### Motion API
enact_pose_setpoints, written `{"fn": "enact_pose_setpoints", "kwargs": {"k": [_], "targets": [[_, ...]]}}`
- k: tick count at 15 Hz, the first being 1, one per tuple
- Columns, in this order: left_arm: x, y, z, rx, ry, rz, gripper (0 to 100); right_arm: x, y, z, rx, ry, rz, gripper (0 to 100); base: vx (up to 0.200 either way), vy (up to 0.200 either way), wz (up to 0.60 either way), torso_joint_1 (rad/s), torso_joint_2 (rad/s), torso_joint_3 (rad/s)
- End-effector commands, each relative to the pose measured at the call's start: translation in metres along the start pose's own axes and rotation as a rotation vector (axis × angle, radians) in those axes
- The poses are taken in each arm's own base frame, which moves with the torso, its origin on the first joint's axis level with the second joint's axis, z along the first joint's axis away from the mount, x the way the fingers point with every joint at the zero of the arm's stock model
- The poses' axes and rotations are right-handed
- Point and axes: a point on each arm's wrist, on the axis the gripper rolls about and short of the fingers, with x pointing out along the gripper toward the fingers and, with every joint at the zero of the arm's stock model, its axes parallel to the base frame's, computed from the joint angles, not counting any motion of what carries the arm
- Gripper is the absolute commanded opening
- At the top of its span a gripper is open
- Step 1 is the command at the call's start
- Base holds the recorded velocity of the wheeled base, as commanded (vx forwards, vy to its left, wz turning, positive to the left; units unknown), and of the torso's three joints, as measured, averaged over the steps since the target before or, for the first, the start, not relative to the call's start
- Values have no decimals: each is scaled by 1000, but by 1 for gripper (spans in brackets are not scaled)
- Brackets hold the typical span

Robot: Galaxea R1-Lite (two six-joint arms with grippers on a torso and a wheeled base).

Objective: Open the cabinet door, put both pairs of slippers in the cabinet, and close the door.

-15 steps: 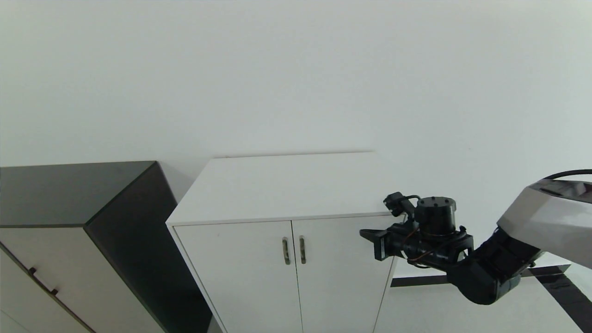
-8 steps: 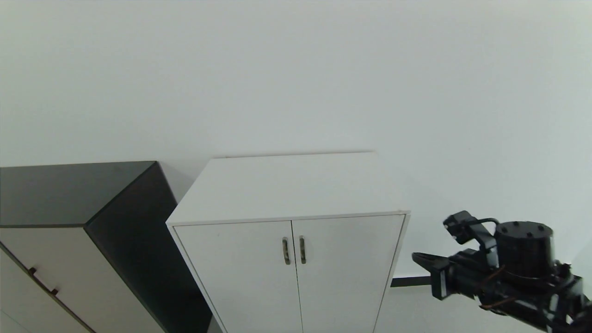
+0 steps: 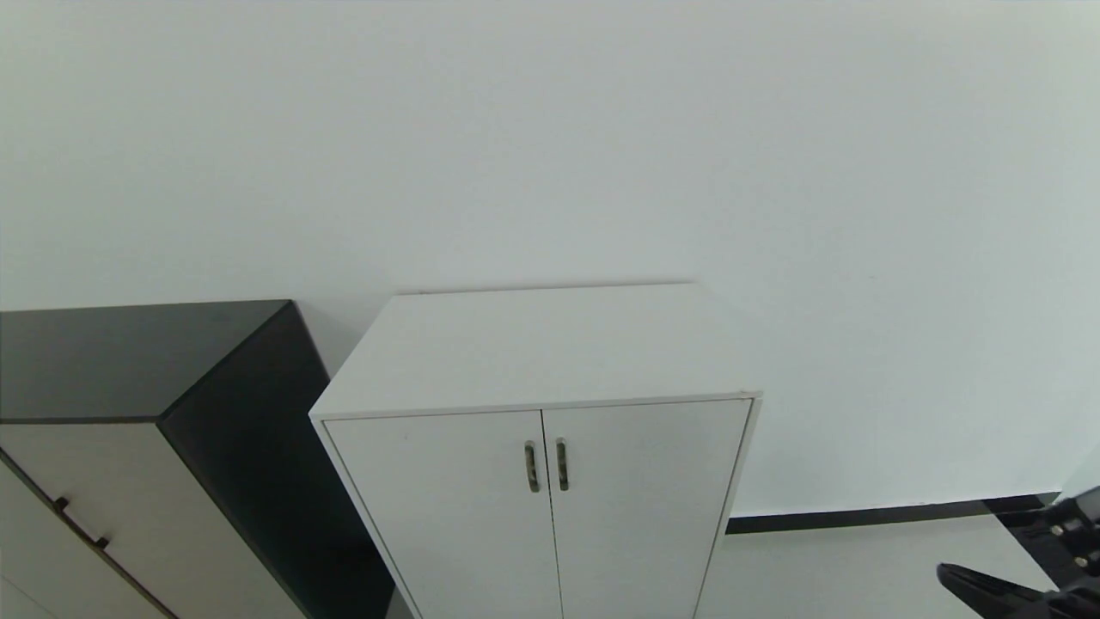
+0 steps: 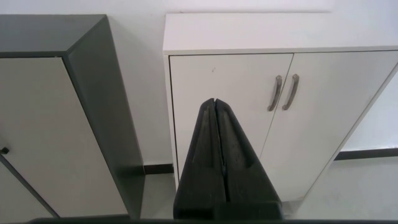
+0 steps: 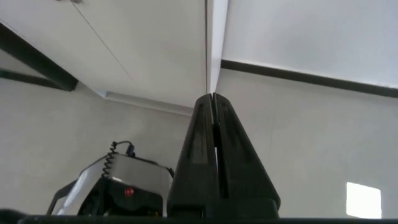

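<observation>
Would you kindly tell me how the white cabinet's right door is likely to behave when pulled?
The right door looks like a flat, rigid panel, so it should swing stiffly, not flex. Its slim handle sits at the inner edge, so it probably hinges on the outer side. The handle looks like smooth metal, perhaps slippery to grip.

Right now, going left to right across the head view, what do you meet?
First the dark cabinet → white cabinet, doors closed, with its door handles → right tool, low in the corner.

cabinet doors (image 3: 540, 524) shut, dark cupboard (image 3: 232, 447) alongside
</observation>
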Motion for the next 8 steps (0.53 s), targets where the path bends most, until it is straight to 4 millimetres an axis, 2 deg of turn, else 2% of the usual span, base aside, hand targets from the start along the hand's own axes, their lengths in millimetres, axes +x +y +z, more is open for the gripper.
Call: {"fn": "enact_pose_setpoints", "kwargs": {"k": [1,3,4,6,8], "targets": [[0,0,0,-1,1,-1,0,-60,-9,-24,9,-133,-4,0,0,0,0,0,0,0],[0,0,0,1,1,-1,0,-81,-12,-43,-3,-142,1,0,0,0,0,0,0,0],[0,0,0,1,1,-1,0,-84,-12,-52,3,-141,5,0,0,0,0,0,0,0],[0,0,0,1,1,-1,0,-85,-12,-67,-7,-143,27,0,0,0,0,0,0,0],[0,0,0,1,1,-1,0,-86,-11,-68,-32,-143,19,0,0,0,0,0,0,0]]}}
